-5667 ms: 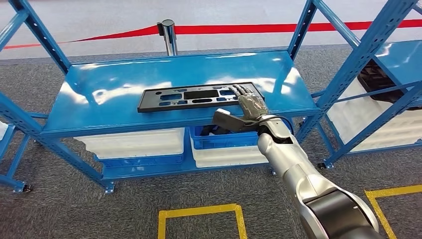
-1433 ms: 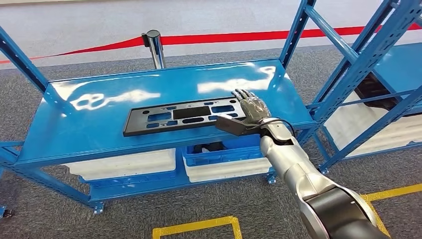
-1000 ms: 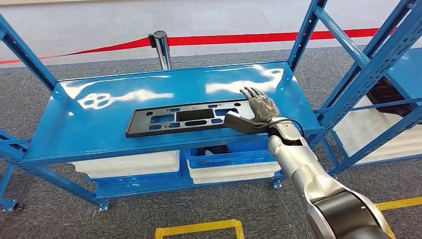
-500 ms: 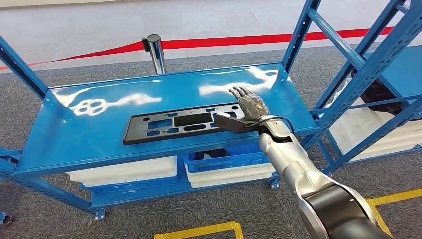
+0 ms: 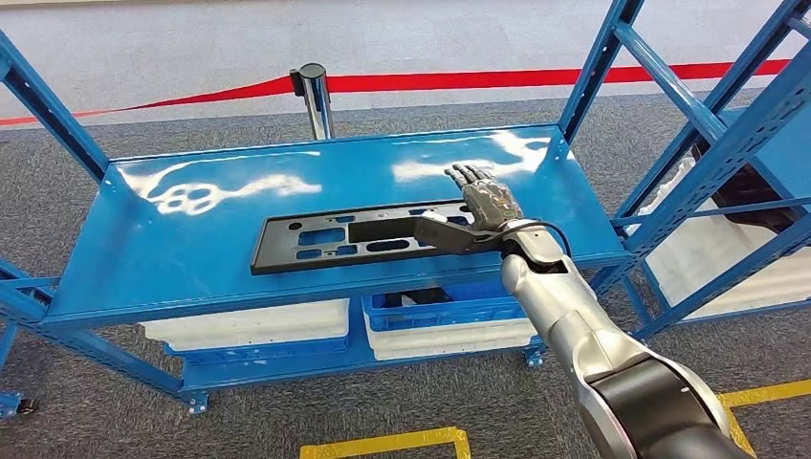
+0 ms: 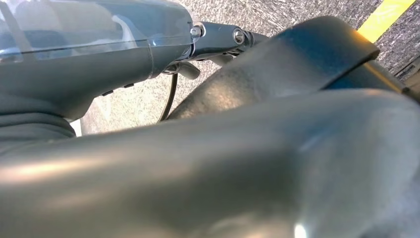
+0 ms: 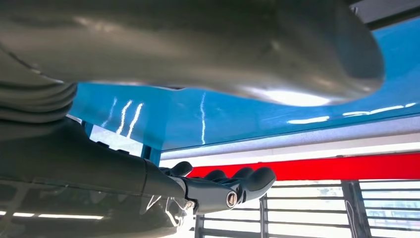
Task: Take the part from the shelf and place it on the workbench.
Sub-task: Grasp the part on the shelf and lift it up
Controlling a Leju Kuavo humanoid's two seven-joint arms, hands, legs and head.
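Note:
The part (image 5: pixel 335 239) is a long flat black plate with several cut-outs, lying on the top of the blue shelf (image 5: pixel 191 239) near its front edge. My right hand (image 5: pixel 478 208) is at the part's right end, its fingers stretched flat and pointing away from me and its thumb spread out over the plate's end. In the right wrist view the fingers (image 7: pixel 233 186) are straight and apart from the thumb, with only glossy blue shelf surface (image 7: pixel 237 116), floor and red tape between them. My left hand (image 6: pixel 208 163) is a blurred grey mass close to the lens, and how it lies is unclear.
Blue uprights (image 5: pixel 593 67) stand at the shelf's corners. White and blue bins (image 5: pixel 435 316) sit on the lower level. A second rack (image 5: pixel 746 191) with a black object stands to the right. A chrome post (image 5: pixel 314 91) with red tape is behind. Yellow floor markings (image 5: pixel 383 442) lie in front.
The whole picture has swayed as the camera moved. My right hand stays at the part's right end with its fingers straight, and the part still lies flat on the shelf.

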